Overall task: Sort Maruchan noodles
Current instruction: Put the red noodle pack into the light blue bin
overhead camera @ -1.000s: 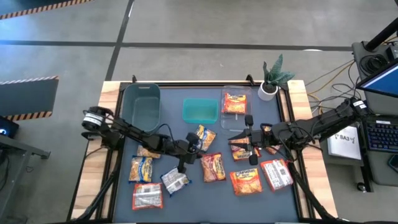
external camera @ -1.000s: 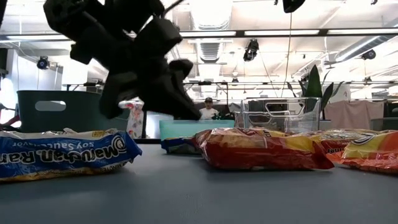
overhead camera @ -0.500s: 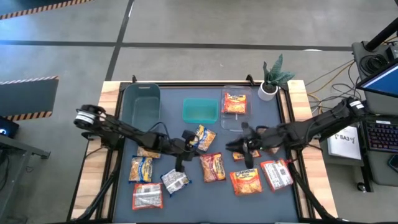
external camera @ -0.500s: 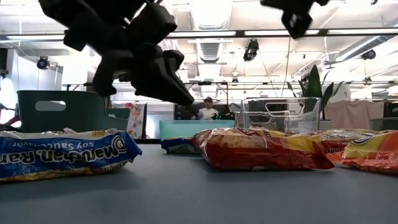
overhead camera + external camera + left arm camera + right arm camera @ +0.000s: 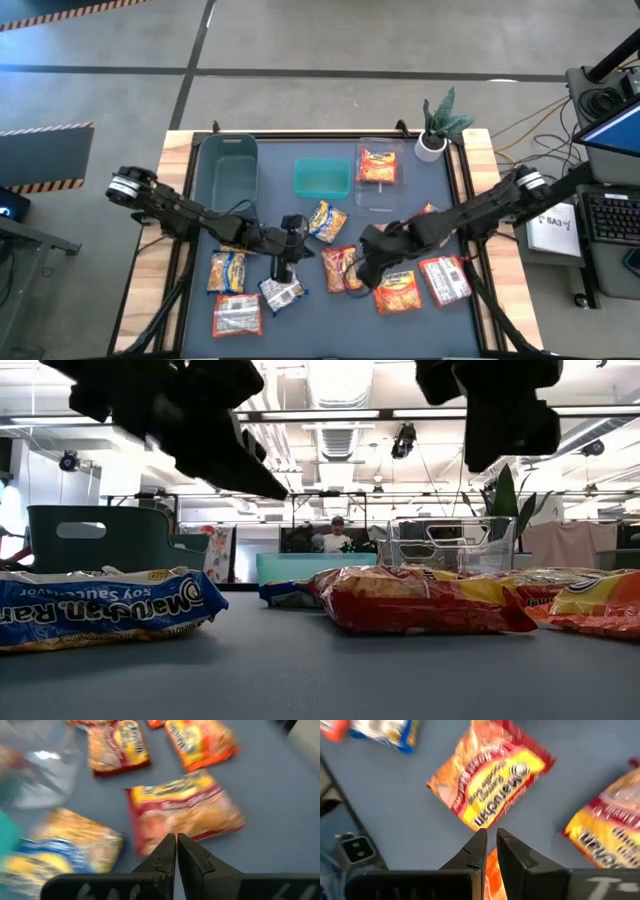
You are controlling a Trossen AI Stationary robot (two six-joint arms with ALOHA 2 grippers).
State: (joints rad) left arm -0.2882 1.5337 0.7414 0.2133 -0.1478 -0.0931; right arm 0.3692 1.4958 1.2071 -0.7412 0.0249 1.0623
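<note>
The noodle packets (image 5: 342, 268) were glossy printed plastic film, crinkled and catching the light. They lay on the bench (image 5: 300, 330), whose top was a smooth matt blue-grey sheet edged with pale bare wood (image 5: 148, 290). Beyond the packets, the dark teal bin (image 5: 227, 170) looked like matt opaque plastic, the small teal tub (image 5: 321, 177) a smoother plastic, and the clear bin (image 5: 378, 170) shiny and transparent. Both claws showed matt black plastic.

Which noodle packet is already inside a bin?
The orange-red Maruchan packet lying in the clear bin near the potted plant. All the other packets lie loose on the table, and the two teal bins hold none.
</note>
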